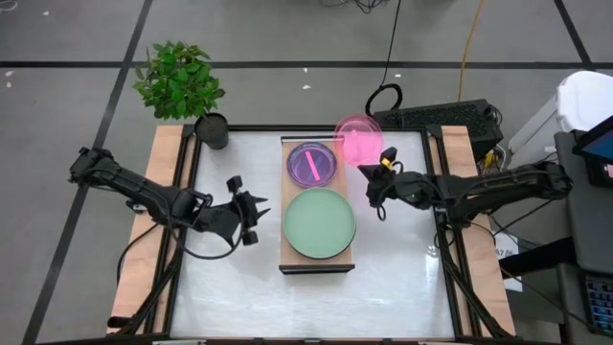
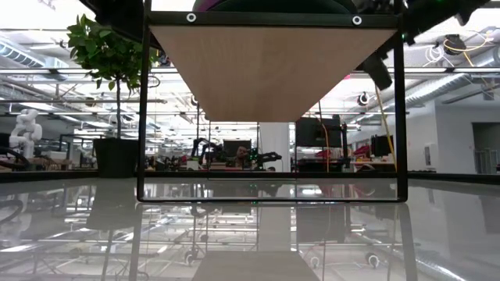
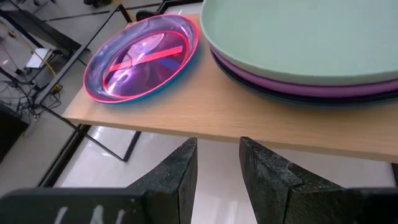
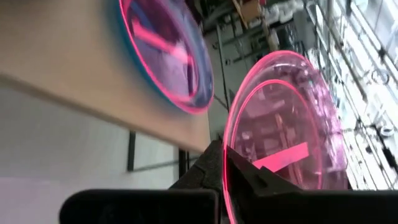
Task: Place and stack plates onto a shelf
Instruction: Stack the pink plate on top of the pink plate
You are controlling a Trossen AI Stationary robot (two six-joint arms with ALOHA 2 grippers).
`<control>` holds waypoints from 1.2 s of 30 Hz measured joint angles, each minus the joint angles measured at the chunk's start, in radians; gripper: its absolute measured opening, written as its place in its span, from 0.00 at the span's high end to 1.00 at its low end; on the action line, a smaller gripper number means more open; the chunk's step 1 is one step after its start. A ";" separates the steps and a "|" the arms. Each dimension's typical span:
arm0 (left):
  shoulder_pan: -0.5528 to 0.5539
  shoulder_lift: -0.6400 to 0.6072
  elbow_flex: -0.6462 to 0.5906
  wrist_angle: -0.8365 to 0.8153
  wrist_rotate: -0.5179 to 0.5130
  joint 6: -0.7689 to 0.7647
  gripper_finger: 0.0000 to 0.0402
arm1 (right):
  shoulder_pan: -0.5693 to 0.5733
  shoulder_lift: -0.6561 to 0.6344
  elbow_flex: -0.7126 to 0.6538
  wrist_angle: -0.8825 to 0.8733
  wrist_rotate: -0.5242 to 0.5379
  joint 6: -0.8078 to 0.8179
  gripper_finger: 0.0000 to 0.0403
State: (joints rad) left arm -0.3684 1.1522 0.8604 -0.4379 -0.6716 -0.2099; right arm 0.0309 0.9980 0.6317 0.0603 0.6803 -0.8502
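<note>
Right claw (image 1: 381, 165) closed on the rim of a translucent pink plate (image 1: 358, 140), holding it tilted in the air just beside the shelf's (image 1: 317, 261) far right corner. In the right wrist view, pink plate (image 4: 283, 124) pinched edge-on between the dark fingers (image 4: 205, 171), with the shelf edge (image 4: 74, 81) and the small stack close by.

On the shelf's far half, small stack of plates (image 1: 312, 163): purple-tinted translucent top with a pink rim, cyan showing beneath in the left wrist view (image 3: 140, 62). On the near half, large stack topped by the sage plate (image 1: 319, 222), a purple plate (image 3: 298, 84) and darker ones under it. Two stacks just beside each other, touching or not cannot tell.

Left claw (image 1: 251, 218) empty, fingers (image 3: 177, 171) slightly parted, hovering over the surface (image 1: 306, 297) just left of the shelf, level with the sage plate.

Plant (image 1: 182, 81) at the surface's far left corner. Low view: shelf underside (image 2: 269, 66) on a dark frame.
</note>
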 joint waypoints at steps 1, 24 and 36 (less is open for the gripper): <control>0.003 0.000 0.000 0.002 0.000 0.008 0.68 | 0.012 0.003 0.008 0.000 0.000 -0.003 1.00; 0.137 0.000 0.002 0.351 0.004 0.804 0.69 | -0.020 0.016 0.156 -0.050 -0.454 -0.132 1.00; 0.243 0.000 0.003 0.531 0.168 1.217 0.69 | -0.142 0.141 0.290 -0.136 -0.697 -0.079 1.00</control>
State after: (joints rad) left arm -0.1249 1.1522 0.8635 0.0932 -0.5037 1.0071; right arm -0.1114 1.1390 0.9215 -0.0759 -0.0165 -0.9297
